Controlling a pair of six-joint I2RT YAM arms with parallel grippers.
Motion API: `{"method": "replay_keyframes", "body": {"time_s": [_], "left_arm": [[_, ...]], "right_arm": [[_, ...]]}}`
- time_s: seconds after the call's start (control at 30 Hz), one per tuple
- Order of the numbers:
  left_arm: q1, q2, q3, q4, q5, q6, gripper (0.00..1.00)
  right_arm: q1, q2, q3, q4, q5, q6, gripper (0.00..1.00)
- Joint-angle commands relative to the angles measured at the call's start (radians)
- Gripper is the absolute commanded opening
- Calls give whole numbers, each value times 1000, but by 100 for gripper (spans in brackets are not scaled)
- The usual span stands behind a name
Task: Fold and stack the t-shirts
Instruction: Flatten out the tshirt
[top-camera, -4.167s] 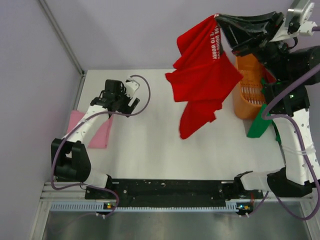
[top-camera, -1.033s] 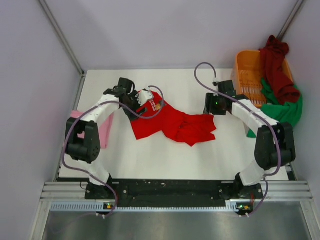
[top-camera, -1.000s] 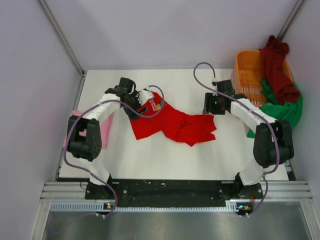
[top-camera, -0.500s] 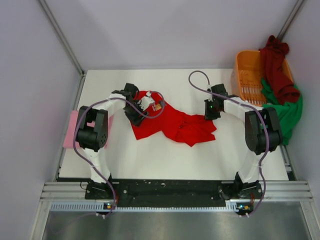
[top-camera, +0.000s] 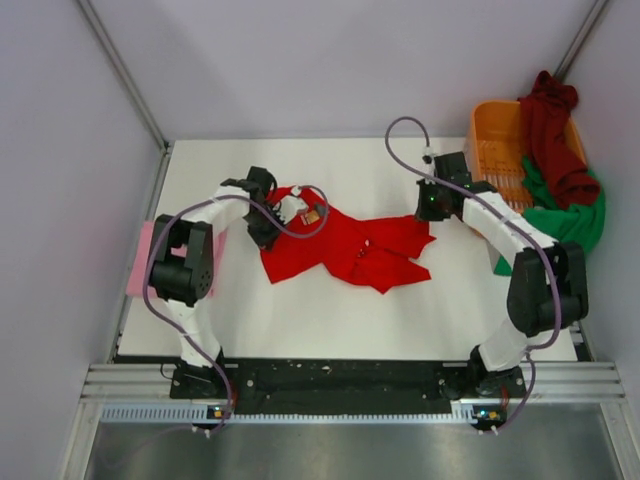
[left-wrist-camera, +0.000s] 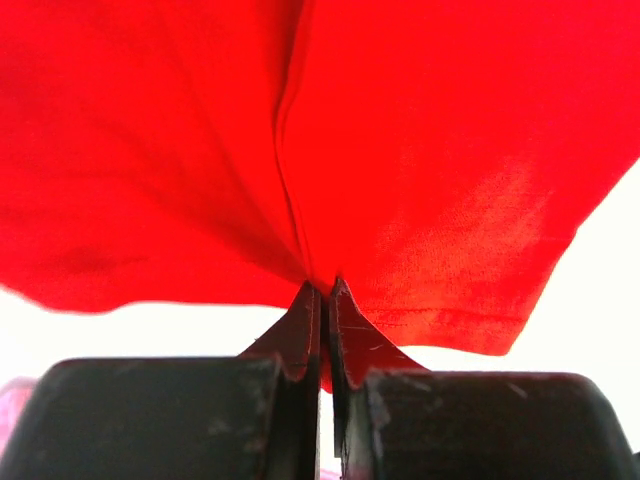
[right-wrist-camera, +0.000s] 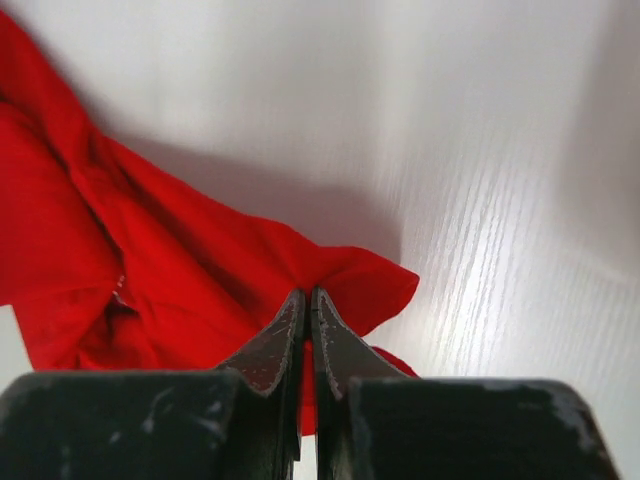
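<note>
Pink shirt (top-camera: 138, 262) was laid flat at left — apparently folded. Red shirt (top-camera: 350, 250), crumpled mid-table, was pinched by the closed left gripper (left-wrist-camera: 322, 292) and right gripper (right-wrist-camera: 306, 296); maroon shirt (top-camera: 552, 135) and green shirt (top-camera: 575, 222) were heaped unfolded at the basket (top-camera: 487, 140).

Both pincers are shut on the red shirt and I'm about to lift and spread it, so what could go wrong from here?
1. The right pincer grips only a small corner tip of the red t-shirt; it may slip out under tension.
2. The left pincer pinches at a crease, perhaps two layers, so the shirt may not open flat.
3. The right arm lies close to the green t-shirt and could snag it.
</note>
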Motion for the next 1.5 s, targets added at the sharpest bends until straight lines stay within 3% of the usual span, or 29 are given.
{"method": "replay_keyframes", "body": {"time_s": [0.0, 0.33, 0.47, 0.73, 0.93, 1.03, 1.17, 1.47], "left_arm": [[17, -167, 88, -44, -47, -14, 0], [49, -432, 277, -9, -287, 3, 0], [53, -501, 398, -75, -355, 14, 0], [53, -596, 611, -257, -364, 11, 0], [53, -636, 633, -343, -315, 3, 0], [53, -635, 544, -313, -280, 12, 0], [53, -606, 363, -195, -231, 49, 0], [51, -520, 59, 138, -128, 126, 0]], "right_arm": [[-2, -144, 97, -1, 44, -40, 0], [-5, -418, 298, -45, 197, -147, 0], [-4, -526, 384, -42, 237, -187, 0], [-2, -715, 439, -16, 236, -206, 0], [-2, -807, 412, 45, 147, -206, 0], [-2, -769, 375, 129, 121, -206, 0], [-2, -597, 378, 234, 6, -206, 0], [-16, -7, 581, 399, -28, -318, 0]]}}
